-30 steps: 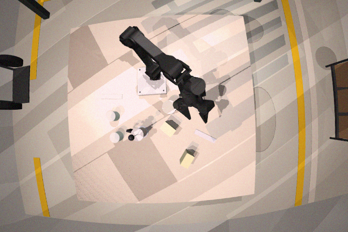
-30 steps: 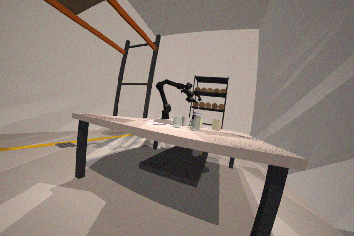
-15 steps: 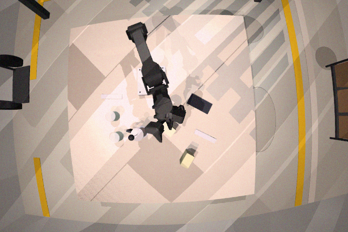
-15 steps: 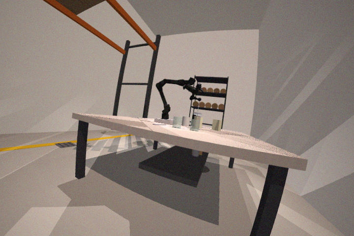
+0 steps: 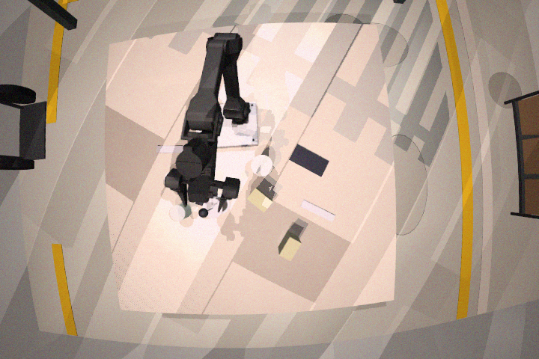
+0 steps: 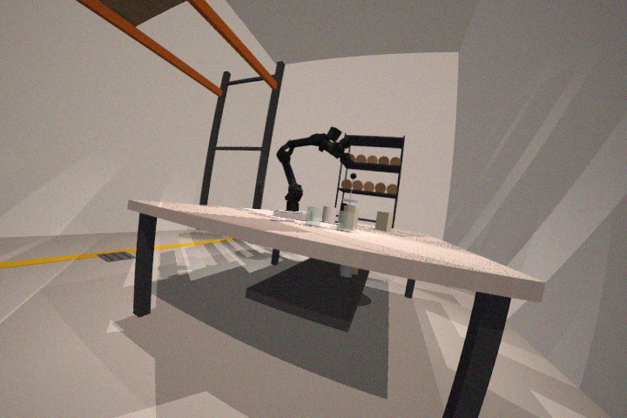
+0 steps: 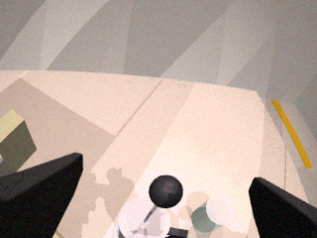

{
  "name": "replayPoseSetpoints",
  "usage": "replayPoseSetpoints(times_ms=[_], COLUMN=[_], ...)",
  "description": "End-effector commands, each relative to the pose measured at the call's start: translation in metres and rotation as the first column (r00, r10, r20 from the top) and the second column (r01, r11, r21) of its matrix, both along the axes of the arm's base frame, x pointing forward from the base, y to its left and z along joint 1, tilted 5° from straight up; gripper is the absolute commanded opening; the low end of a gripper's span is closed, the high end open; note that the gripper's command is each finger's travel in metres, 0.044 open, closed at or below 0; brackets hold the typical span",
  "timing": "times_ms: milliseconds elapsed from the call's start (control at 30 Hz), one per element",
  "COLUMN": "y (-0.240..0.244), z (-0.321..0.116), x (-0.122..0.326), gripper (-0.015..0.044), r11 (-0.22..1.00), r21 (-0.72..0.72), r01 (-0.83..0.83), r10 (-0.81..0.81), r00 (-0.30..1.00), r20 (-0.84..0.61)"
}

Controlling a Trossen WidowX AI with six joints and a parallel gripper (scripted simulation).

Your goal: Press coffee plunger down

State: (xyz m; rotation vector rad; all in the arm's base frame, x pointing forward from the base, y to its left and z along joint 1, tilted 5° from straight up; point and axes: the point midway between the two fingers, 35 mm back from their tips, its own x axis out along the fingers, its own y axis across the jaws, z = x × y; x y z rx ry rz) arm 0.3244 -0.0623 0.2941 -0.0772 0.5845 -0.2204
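Note:
The coffee press stands upright, its pale lid [image 6: 351, 202] [image 7: 141, 218] showing below the plunger. The plunger's black ball knob [image 5: 203, 212] [image 6: 353, 176] [image 7: 165, 191] stands high above the lid on a thin rod. My gripper [image 5: 203, 207] [image 6: 351, 165] [image 7: 170, 177] is wide open and empty, above the press. In the wrist view the knob shows between the two fingers but lower in the picture, touching neither. The arm hides part of the press in the top view, and its body is partly hidden behind a glass in the exterior view.
A greenish glass [image 5: 177, 212] [image 6: 345, 221] [image 7: 203, 219] stands close beside the press, another glass [image 6: 313, 215] farther off. A white cylinder [image 5: 261, 165] [image 6: 328, 213], a yellow block [image 5: 259, 200] and another yellow block [image 5: 290, 248] [image 6: 383, 221], a dark flat rectangle [image 5: 308, 160] and a white strip [image 5: 317, 210] lie around.

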Motion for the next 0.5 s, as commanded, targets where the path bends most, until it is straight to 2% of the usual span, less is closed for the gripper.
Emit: replayPoseSetpoints(times_ms=[0,167,467], y=[-0.011,-0.012,-0.014], z=[-0.016,-0.053,-0.055], x=[-0.004,-0.008,-0.004], gripper=[0.0440,0.0440,0.0440], r11=[0.994,0.993,0.993], r21=[0.086,0.086,0.086], r01=[0.074,0.078,0.081], r10=[-0.075,-0.079,-0.083], r00=[0.997,0.997,0.996], r20=[0.016,0.016,0.016])
